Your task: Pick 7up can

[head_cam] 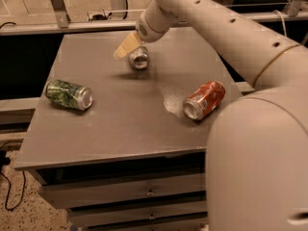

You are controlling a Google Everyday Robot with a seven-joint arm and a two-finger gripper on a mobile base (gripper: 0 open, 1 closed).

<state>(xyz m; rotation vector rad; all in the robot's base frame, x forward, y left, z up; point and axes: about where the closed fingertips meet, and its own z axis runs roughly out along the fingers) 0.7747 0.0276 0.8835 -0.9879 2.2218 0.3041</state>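
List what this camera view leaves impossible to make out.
Camera view:
1. Small silvery-grey drink can: markings unreadable, end-on beside the hand at the grey table's far side.
2. Table's right front corner: hidden by the cream robot arm.
3. Lowest drawer: cut off by the bottom edge.

The grey counter (120, 129) carries three cans, all on their sides: the 7up can (140, 58) toward the far edge, a dark green can (69, 94) at left, an orange-red can (204, 100) at right. The claw (126, 46) hangs just beside the 7up can, perhaps touching it.

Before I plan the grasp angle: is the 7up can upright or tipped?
Tipped: 7up can shows its silver end sideways; gripper sits at its upper left.
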